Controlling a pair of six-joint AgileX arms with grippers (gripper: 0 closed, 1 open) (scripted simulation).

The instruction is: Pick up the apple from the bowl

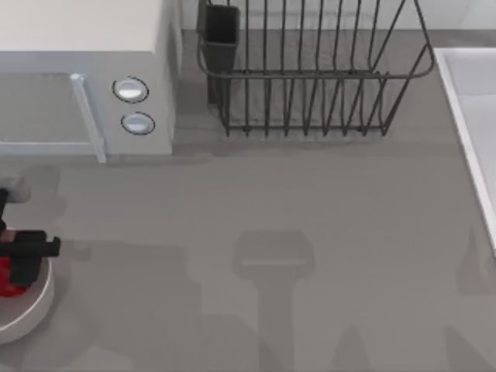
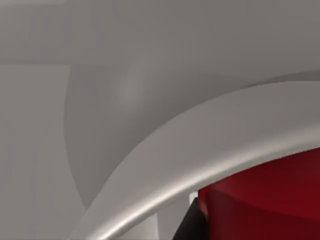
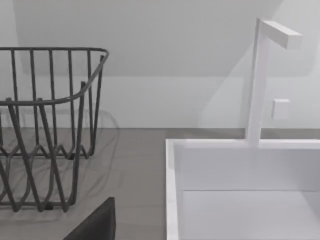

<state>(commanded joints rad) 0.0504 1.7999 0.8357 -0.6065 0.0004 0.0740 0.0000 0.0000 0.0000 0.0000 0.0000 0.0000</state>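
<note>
One grey table point(image 1: 325, 209) carries everything, and at its right edge in the top view lies one white sink point(image 1: 473, 124), which the right wrist view shows with a single upright tap point(image 3: 257, 85). At the far left stands one microwave point(image 1: 85, 77) bearing two round knobs point(image 1: 130, 90), and beside it sits one dark wire rack point(image 1: 310, 85) with one small black cup point(image 1: 221, 35) fixed at its left end. At the near left edge there is one bowl point(image 1: 35, 306), pale and round with a thick rim, partly cut off by the frame. Inside it rests one red apple point(image 1: 9, 279), rounded and blocky, with no clear long axis or pointing direction to be told. The left gripper point(image 1: 23, 256) is down over the bowl, directly above the apple, and the left wrist view shows a dark fingertip point(image 2: 192, 222) touching the red fruit just inside the rim; whether the fingers are clamped on it cannot be told. A dark finger point(image 3: 97, 225) of the right gripper faces the rack and sink in the right wrist view, and its opening cannot be told either.
</note>
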